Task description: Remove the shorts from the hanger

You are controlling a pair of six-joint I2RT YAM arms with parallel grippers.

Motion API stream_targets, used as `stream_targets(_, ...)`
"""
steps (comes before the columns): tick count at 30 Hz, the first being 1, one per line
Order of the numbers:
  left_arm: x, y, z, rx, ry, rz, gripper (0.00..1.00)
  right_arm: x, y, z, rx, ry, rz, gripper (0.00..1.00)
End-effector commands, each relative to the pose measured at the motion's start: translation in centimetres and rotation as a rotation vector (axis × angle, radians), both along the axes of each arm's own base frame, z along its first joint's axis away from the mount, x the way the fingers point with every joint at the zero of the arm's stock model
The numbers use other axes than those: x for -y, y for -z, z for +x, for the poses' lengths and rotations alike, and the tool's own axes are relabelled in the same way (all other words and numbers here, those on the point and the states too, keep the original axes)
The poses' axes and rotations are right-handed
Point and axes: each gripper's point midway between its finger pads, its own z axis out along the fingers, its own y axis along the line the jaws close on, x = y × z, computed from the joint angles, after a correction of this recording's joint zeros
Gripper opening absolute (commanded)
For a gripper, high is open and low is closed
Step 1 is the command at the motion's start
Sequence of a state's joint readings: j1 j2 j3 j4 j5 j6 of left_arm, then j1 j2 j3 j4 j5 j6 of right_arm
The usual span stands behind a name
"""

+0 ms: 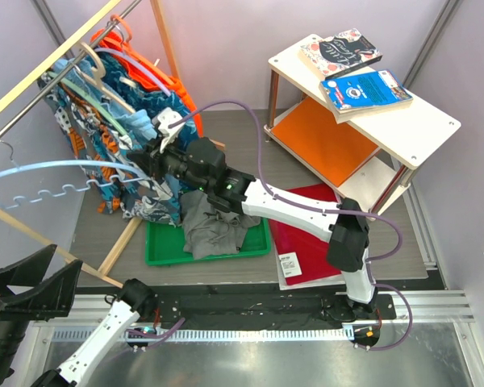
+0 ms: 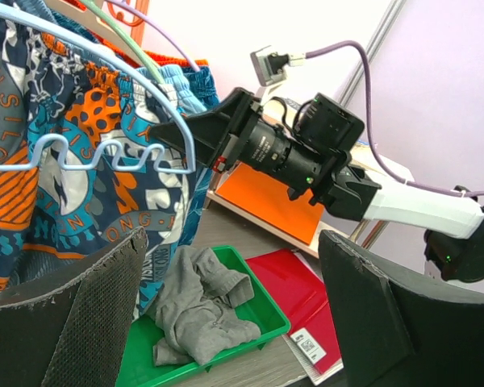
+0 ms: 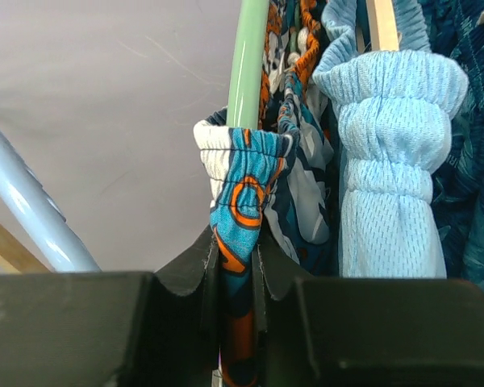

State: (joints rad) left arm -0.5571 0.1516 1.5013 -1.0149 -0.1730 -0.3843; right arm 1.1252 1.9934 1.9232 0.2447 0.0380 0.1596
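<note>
From above, my right tool [image 1: 149,161] is at the hanging floral shorts [image 1: 141,201], and grey shorts [image 1: 214,230] lie in a green tray [image 1: 157,254]. My left wrist view shows my left tool [image 2: 234,242] spread apart, holding nothing. My right wrist view shows the right tool clamped on the floral waistband, just below a green hanger [image 3: 246,64].
</note>
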Motion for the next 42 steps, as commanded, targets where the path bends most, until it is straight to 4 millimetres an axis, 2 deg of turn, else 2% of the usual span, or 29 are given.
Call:
stream_targets(1, 0.0, -0.2, 0.1, -0.001, 0.006, -0.008, 0.86, 3.1, -8.7, -2.5, 0.125, -0.033, 0.246, 0.01)
stream_targets(12, -0.1, -0.1, 0.1, -0.008, 0.003, -0.014, 0.86, 3.5, -10.3, -2.4, 0.138, -0.017, 0.288, 0.01)
stream_targets(15, 0.0, -0.1, 0.1, -0.009, 0.006, -0.013, 0.86, 3.6, -9.7, -2.5, 0.118, -0.017, 0.248, 0.01)
stream_targets(17, -0.1, 0.0, 0.1, -0.009, 0.004, -0.013, 0.86, 3.0, -7.7, -2.4, 0.081, -0.026, 0.161, 0.01)
stream_targets(18, 0.0, 0.1, 0.1, -0.011, 0.003, -0.013, 0.86, 2.6, -7.8, -2.2, 0.088, -0.027, 0.127, 0.01)
stream_targets(19, 0.0, 0.1, 0.2, -0.011, 0.003, -0.013, 0.86, 1.8, -5.0, -2.5, 0.053, -0.064, 0.014, 0.06)
stream_targets(20, 0.0, 0.2, 0.2, -0.013, 0.005, -0.013, 0.86, 1.6, -4.4, -2.5, 0.04, -0.07, -0.018, 0.13)
stream_targets(21, 0.1, 0.3, 0.3, -0.013, 0.005, -0.013, 0.86, 1.5, -4.2, -2.7, 0.026, -0.078, -0.036, 0.27)
stream_targets(23, 0.2, 0.5, 0.5, -0.017, 0.008, -0.012, 0.86, 1.4, -2.2, -2.7, -0.028, -0.076, -0.096, 0.34)
stream_targets(26, 0.4, 0.7, 0.8, -0.023, 0.014, -0.016, 0.86, 1.3, -1.0, -2.8, -0.052, -0.082, -0.138, 0.39)
stream_targets(27, 0.4, 0.7, 0.7, -0.023, 0.016, -0.019, 0.86, 1.3, -1.7, -2.8, -0.043, -0.083, -0.132, 0.41)
stream_targets(28, 0.4, 0.7, 0.8, -0.021, 0.016, -0.019, 0.86, 1.3, -1.3, -2.7, -0.051, -0.082, -0.153, 0.43)
stream_targets(29, 0.4, 0.6, 0.7, -0.02, 0.018, -0.02, 0.86, 0.7, -0.2, -2.3, -0.058, -0.077, -0.182, 0.45)
stream_targets(30, 0.4, 0.6, 0.7, -0.02, 0.018, -0.02, 0.86, 0.8, -2.1, -2.2, -0.039, -0.071, -0.158, 0.5)
stream_targets(32, 0.3, 0.5, 0.6, -0.019, 0.018, -0.021, 0.86, 0.0, -0.5, -1.7, -0.06, -0.063, -0.214, 0.54)
stream_targets(33, 0.2, 0.5, 0.5, -0.017, 0.016, -0.024, 0.86, 0.0, -2.2, -1.7, -0.045, -0.06, -0.186, 0.56)
stream_targets(35, 0.1, 0.4, 0.4, -0.015, 0.012, -0.026, 0.86, -0.3, -1.7, -1.4, -0.053, -0.055, -0.199, 0.6)
stream_targets(36, 0.0, 0.5, 0.5, -0.018, 0.009, -0.024, 0.86, -0.3, -2.5, -1.5, -0.049, -0.053, -0.181, 0.63)
stream_targets(37, 0.0, 0.6, 0.5, -0.021, 0.009, -0.024, 0.86, -0.4, -2.5, -1.4, -0.046, -0.053, -0.179, 0.63)
stream_targets(40, 0.1, 0.5, 0.6, -0.023, 0.011, -0.025, 0.86, -0.4, -2.7, -0.2, -0.03, 0.001, -0.166, 0.59)
stream_targets(42, 0.2, 0.5, 0.7, -0.022, 0.016, -0.025, 0.86, -0.9, -2.7, -0.1, -0.009, -0.005, -0.149, 0.5)
